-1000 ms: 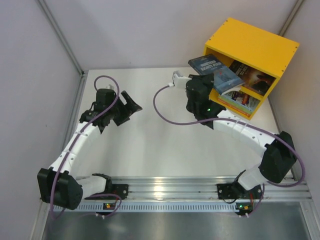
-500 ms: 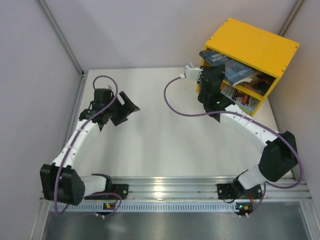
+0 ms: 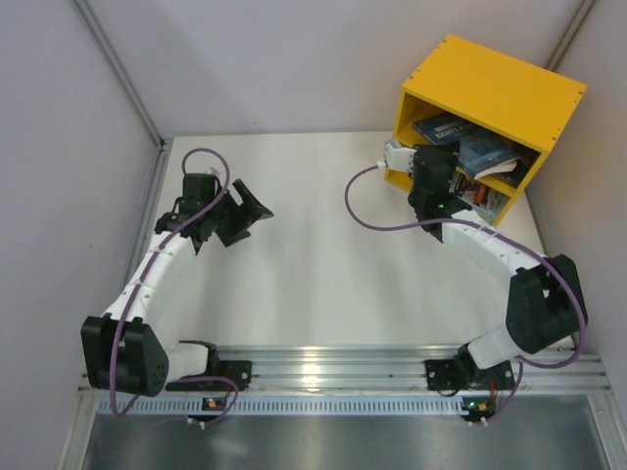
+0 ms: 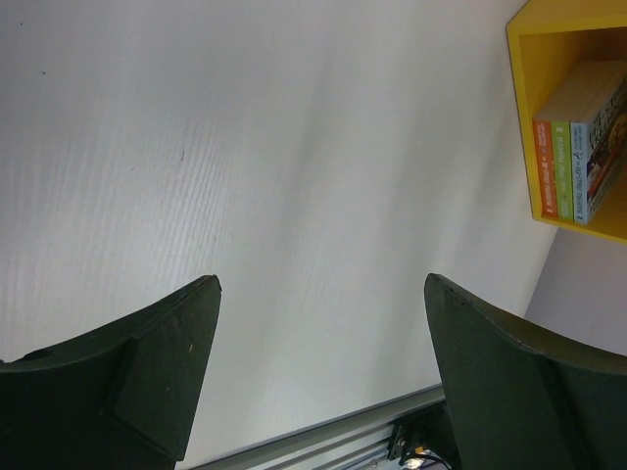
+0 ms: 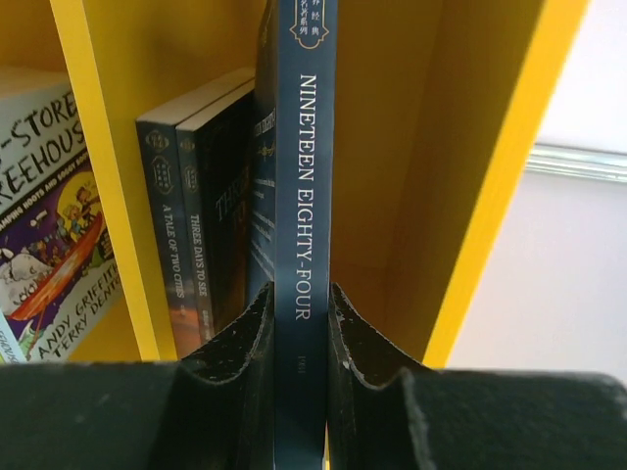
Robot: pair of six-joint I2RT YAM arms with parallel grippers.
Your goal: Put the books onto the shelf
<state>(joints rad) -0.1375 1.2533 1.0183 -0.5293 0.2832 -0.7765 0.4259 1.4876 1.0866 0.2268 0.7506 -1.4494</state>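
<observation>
The yellow shelf [image 3: 490, 88] stands at the table's back right, its open front facing my arms. My right gripper [image 5: 299, 289] is shut on the spine of a dark blue-grey book [image 5: 304, 166], held flat inside one compartment next to two dark books [image 5: 186, 245]. From above, the right gripper [image 3: 434, 171] sits at the shelf's mouth with the book [image 3: 485, 149] reaching into the upper compartment. The other compartment holds orange, green and light blue books [image 4: 573, 162]. My left gripper [image 3: 247, 211] hovers open over the table's left side, holding nothing.
A yellow divider board [image 5: 108, 147] separates the held book's compartment from a colourful picture-cover book [image 5: 44, 245]. The shelf's top board is close above the held book. White walls enclose the table; a metal rail [image 3: 323, 367] runs along the near edge.
My right arm has carried the blue-grey book to the right and back, from in front of the shelf into the upper compartment. The left arm has barely moved.
</observation>
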